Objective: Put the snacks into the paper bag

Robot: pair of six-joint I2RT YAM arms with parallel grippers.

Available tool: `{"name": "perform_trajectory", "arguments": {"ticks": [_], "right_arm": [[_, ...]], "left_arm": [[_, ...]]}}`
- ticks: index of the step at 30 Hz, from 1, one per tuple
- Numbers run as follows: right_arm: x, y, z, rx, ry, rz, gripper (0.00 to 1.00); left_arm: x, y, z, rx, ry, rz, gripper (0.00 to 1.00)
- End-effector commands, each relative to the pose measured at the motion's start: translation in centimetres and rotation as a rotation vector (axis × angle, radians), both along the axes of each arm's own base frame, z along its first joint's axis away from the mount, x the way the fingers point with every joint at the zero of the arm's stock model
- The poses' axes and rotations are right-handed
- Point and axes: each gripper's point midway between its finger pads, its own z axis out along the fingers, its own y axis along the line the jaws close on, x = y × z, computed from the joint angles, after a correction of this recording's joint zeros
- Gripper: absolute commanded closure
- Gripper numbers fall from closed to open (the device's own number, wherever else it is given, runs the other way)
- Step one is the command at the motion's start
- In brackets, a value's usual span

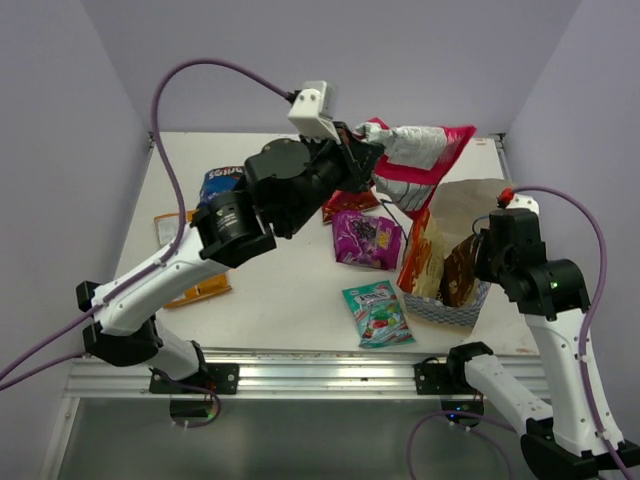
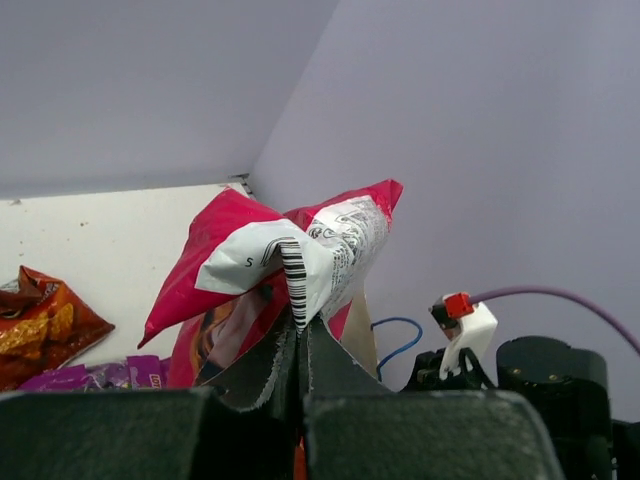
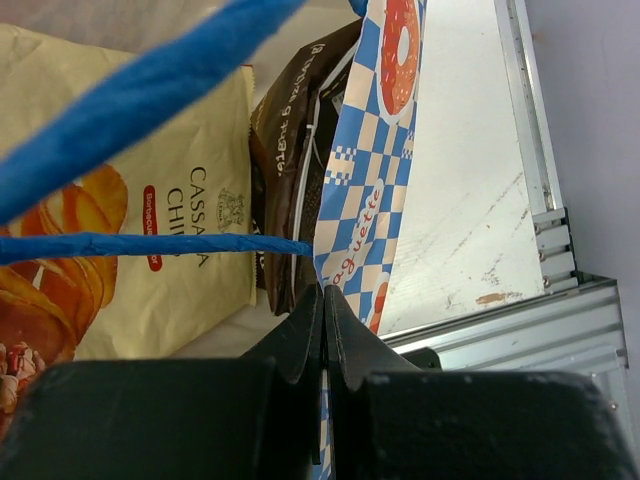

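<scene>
Right tool (image 3: 323, 300) of mine, at the desk's (image 1: 290, 290) right side, is clamped on the paper bag's (image 3: 365, 200) patterned wall; cream packet (image 3: 180, 200) and brown packet (image 3: 290, 130) inside. My left tool (image 2: 300, 330) pinches a red snack packet (image 2: 215, 250) aloft, seemingly by its edge.

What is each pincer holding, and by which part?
Left pincer grips the red packet by its crimped end; right pincer pinches the paper bag by its wall rim.

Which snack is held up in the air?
The red packet, pinched by the left gripper; the others lie on the table or in the bag.
</scene>
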Motion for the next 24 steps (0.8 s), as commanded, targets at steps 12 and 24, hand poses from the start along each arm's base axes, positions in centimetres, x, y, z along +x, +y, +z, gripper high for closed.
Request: {"name": "perform_trajectory", "arguments": {"ticks": [12, 24], "right_arm": [[-1.2, -0.2, 0.2, 0.009, -0.001, -0.013, 1.00], [-2.3, -0.7, 0.8, 0.008, -0.016, -0.030, 1.00]], "left_arm": [[-7.6, -10.4, 1.4, -0.093, -0.169, -0.497, 1.00], [-8.5, -16.6, -10.8, 0.053, 0.036, -0.616, 1.00]]}}
